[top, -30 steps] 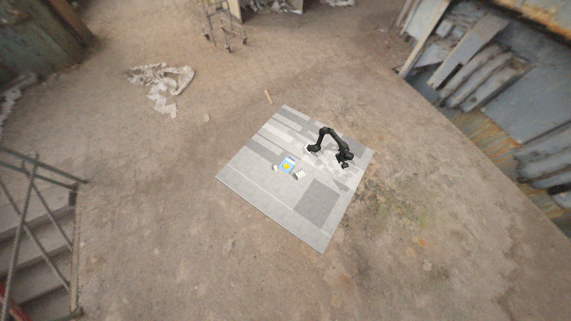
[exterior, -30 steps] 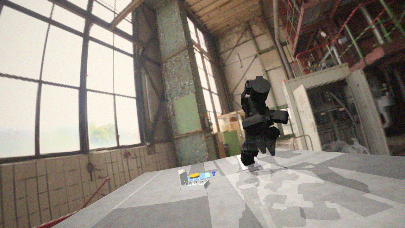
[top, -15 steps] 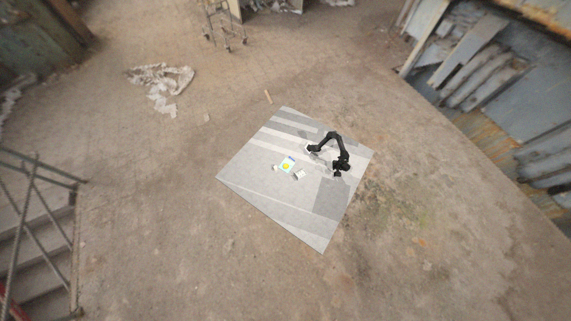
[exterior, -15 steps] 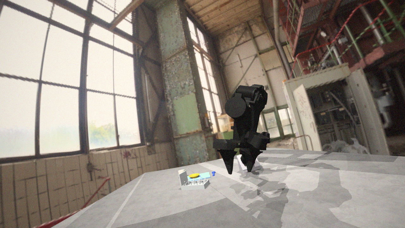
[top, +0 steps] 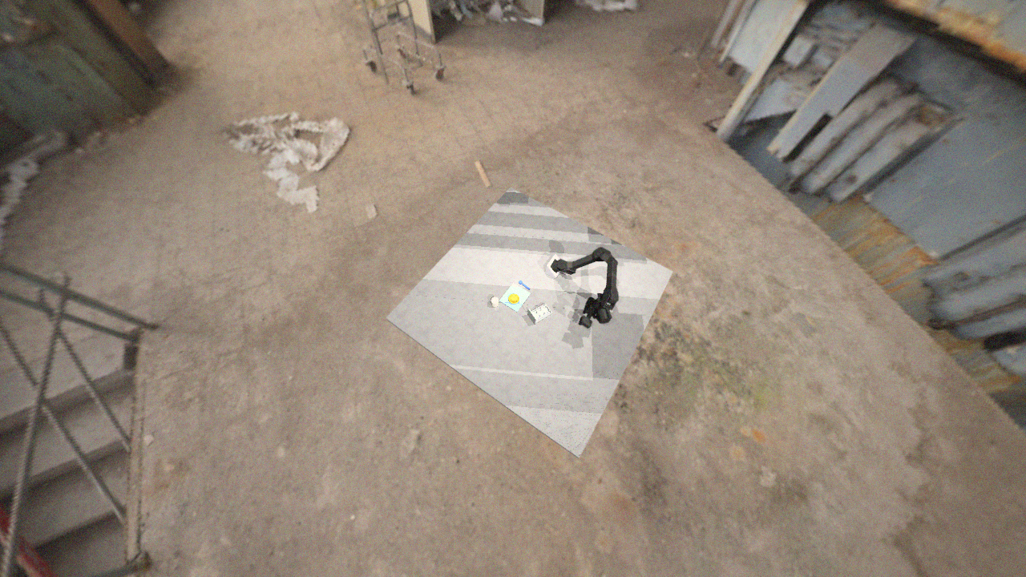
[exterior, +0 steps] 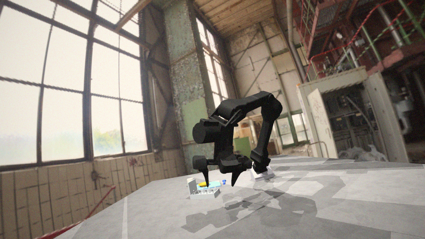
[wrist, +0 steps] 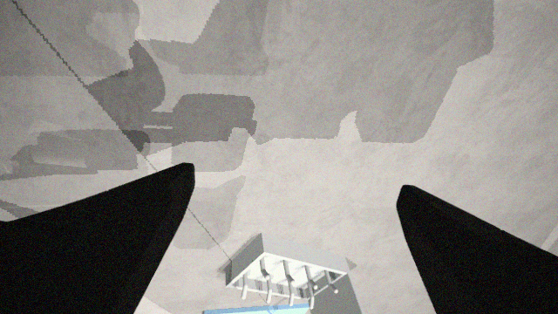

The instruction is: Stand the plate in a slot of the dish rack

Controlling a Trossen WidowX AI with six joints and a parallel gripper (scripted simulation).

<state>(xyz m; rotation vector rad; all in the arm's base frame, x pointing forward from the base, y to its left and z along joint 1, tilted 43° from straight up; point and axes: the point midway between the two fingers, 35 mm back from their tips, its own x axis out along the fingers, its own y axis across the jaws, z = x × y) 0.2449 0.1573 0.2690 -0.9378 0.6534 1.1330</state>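
Plate (exterior: pixel 203 184), yellow, lies flat on a light blue mat (exterior: pixel 214 185) just behind the white dish rack (exterior: pixel 204 193) on the desk (exterior: pixel 326 207). Beside the rack, the pincer (exterior: pixel 219 181) hovers above the desk with its fingers spread wide and nothing between them, tips pointing down. A small blue object (exterior: pixel 223 181) sits past the mat.

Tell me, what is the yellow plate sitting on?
The yellow plate lies flat on a light blue mat beside the white dish rack. What lies beneath the mat is covered.
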